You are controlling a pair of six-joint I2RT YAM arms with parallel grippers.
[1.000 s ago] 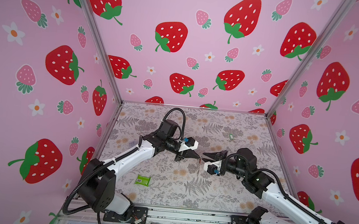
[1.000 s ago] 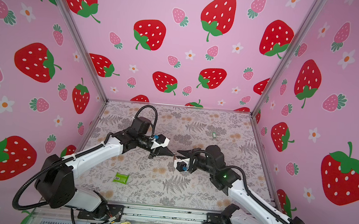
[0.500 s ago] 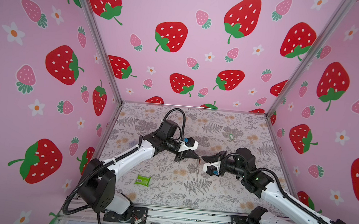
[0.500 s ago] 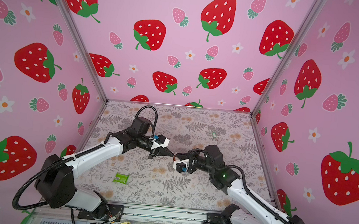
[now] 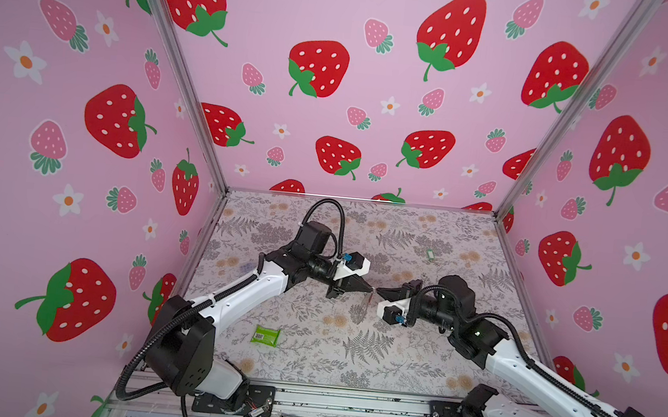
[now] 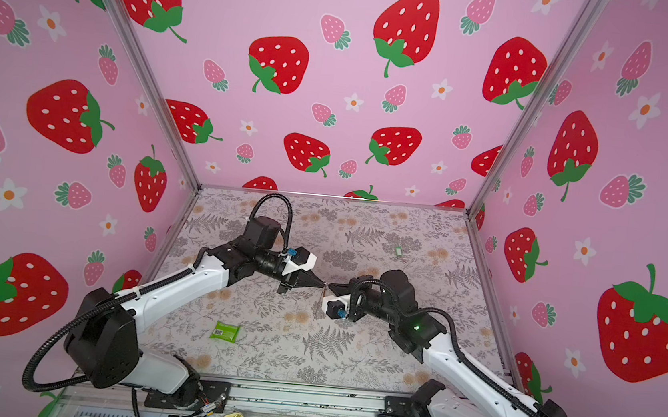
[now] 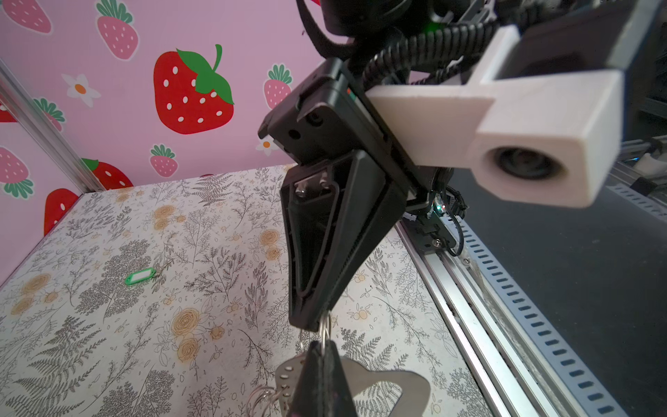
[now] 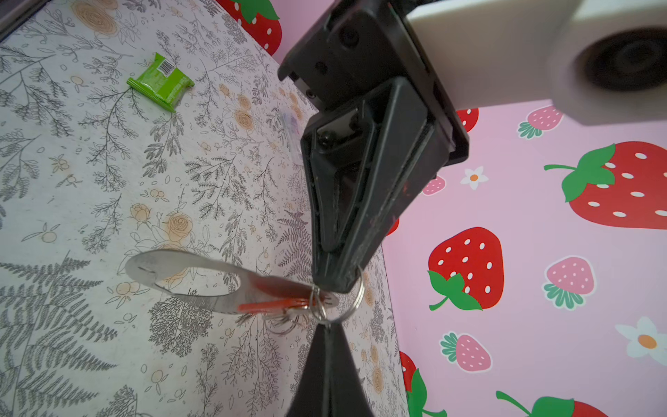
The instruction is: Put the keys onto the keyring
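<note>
In both top views my left gripper [image 5: 370, 290] and right gripper [image 5: 378, 292] meet tip to tip above the mat's middle. The keyring [image 5: 364, 304] hangs below them. The right wrist view shows its strap loop [image 8: 187, 267] and a large metal ring [image 8: 352, 303], with a red-orange key [image 8: 274, 306] hanging among the small rings. My right gripper [image 8: 327, 328] is shut on that ring from one side. My left gripper [image 7: 322, 347] is shut on it from the other. The green key [image 5: 429, 254] lies alone far back on the right, also seen in the left wrist view [image 7: 140, 277].
A green packet [image 5: 266, 334] with a barcode label lies on the floral mat [image 5: 392, 369] near the front left, beside my left arm. Pink strawberry walls enclose three sides. A metal rail [image 5: 347, 403] runs along the front edge.
My right gripper has shut its jaws on the keyring's metal ring. The left arm has stayed in place, still gripping.
</note>
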